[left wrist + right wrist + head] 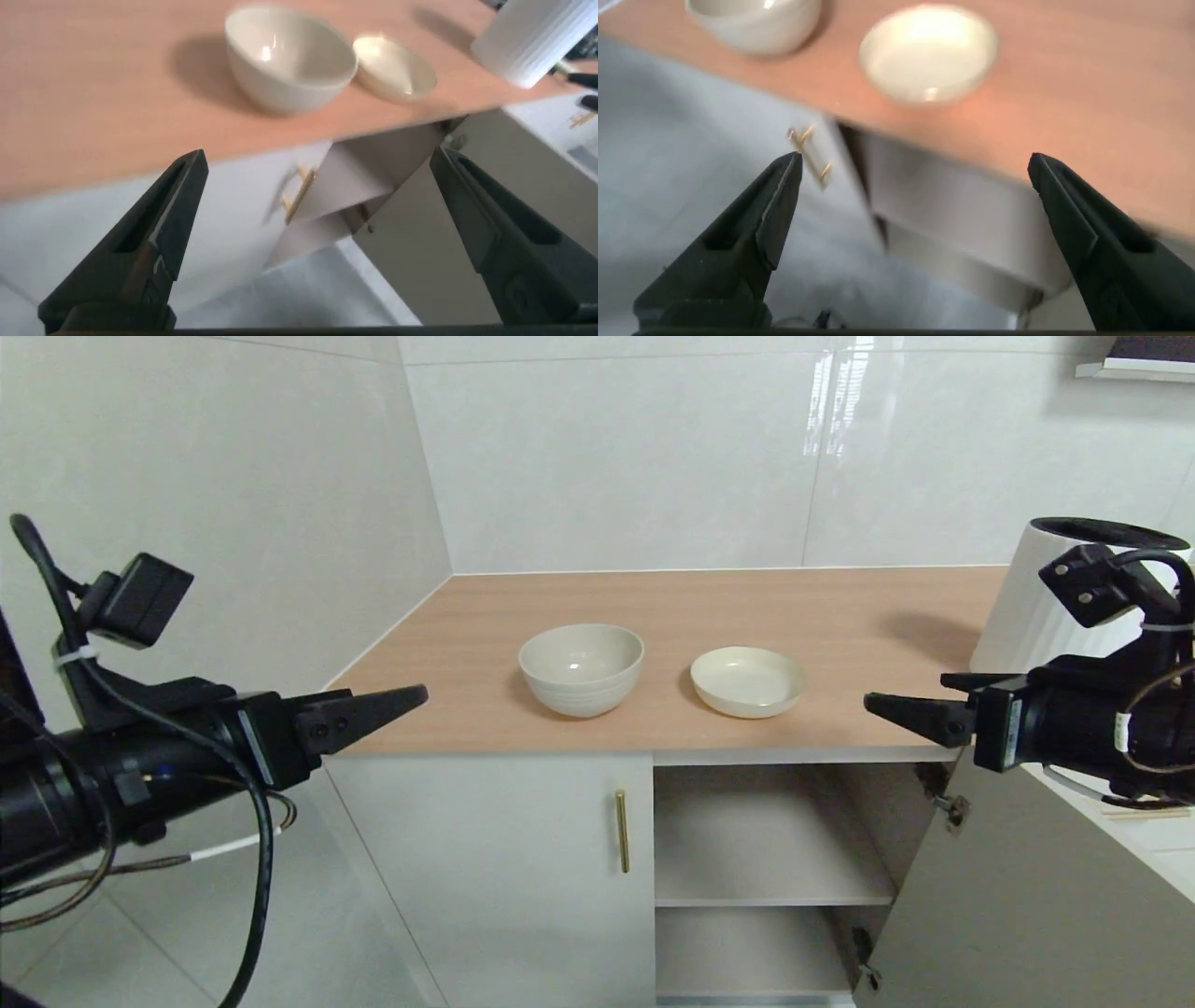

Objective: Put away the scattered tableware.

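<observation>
Noted bowl (581, 667) upright on counter (840, 616), near front edge, about mid-width. Noted plate (748, 680) beside it toward the right end, apart, not touching, equally near the front edge.

Found left gripper (411, 696) off the counter's front left corner, about level with the edge; fingers (149, 243) spread wide, grasping nothing. Found right gripper (878, 706) off the front edge toward the right end; fingers (738, 243) likewise released, nothing between them. Tips aimed inward, toward each other.

Recorded below the counter: left door (504, 877) shut, brass handle (622, 831) at its inner edge; right door (980, 896) swung open, two shelves (766, 859) inside.

Logged white ribbed container (1032, 607), dark rim, at the counter's right end, possibly a bin, partly hidden by the right arm.
</observation>
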### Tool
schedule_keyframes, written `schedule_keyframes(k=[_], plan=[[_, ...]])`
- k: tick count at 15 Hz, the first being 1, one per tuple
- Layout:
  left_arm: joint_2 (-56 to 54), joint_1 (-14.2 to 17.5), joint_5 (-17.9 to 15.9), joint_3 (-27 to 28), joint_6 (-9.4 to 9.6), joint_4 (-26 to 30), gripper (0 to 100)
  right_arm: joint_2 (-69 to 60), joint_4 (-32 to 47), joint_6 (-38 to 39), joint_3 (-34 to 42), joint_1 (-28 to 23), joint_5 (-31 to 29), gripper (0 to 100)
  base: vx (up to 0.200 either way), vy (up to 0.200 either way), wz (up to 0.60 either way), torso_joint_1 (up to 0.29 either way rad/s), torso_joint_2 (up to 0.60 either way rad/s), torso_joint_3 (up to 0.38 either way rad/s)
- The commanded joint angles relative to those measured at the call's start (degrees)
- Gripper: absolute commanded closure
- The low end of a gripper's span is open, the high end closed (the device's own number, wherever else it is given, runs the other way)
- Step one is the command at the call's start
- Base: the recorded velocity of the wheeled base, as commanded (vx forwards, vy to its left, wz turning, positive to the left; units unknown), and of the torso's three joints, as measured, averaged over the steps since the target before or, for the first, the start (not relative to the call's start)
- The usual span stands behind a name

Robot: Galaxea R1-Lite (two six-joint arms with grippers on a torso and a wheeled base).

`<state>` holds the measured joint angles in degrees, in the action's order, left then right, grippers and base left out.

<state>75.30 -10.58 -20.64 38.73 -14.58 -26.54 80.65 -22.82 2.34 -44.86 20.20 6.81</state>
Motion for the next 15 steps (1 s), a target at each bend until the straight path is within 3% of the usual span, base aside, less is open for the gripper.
schedule_keyframes(k=[1,3,6,7,9,10,14,15], plan=[[5.6,0.0,0.0,8.6,-0.01,4.6,0,10.0,0.1,0.8,-9.5,0.0,-3.8,0,0.000,0.000,0.00,0.000,0.00,0.000],[11.4,-0.1,1.7,18.5,-0.10,11.5,0,15.3,4.7,2.1,-17.6,0.2,-8.7,0,0.000,0.000,0.00,0.000,0.00,0.000],[17.2,-1.5,8.2,31.4,-0.10,26.5,0,18.4,15.3,10.0,-25.6,0.5,-10.3,0,0.000,0.000,0.00,0.000,0.00,0.000],[20.3,-3.0,11.5,38.4,-2.91,33.4,0,19.2,20.9,14.7,-30.3,0.5,-10.9,0,0.000,0.000,0.00,0.000,0.00,0.000],[24.5,-4.9,12.5,42.5,-13.72,34.5,0,19.6,22.8,18.0,-32.0,0.5,-12.5,0,0.000,0.000,0.00,0.000,0.00,0.000],[28.3,-6.2,14.6,45.4,-15.83,34.9,0,20.0,22.7,18.0,-32.1,0.5,-14.5,0,0.000,0.000,0.00,0.000,0.00,0.000],[38.4,-9.3,27.7,52.1,-16.27,36.8,0,20.6,22.6,18.0,-31.7,1.8,-16.8,0,0.000,0.000,0.00,0.000,0.00,0.000],[39.2,-9.4,28.5,53.2,-16.27,37.0,0,20.7,22.6,18.0,-31.7,1.9,-16.8,0,0.000,0.000,0.00,0.000,0.00,0.000]])
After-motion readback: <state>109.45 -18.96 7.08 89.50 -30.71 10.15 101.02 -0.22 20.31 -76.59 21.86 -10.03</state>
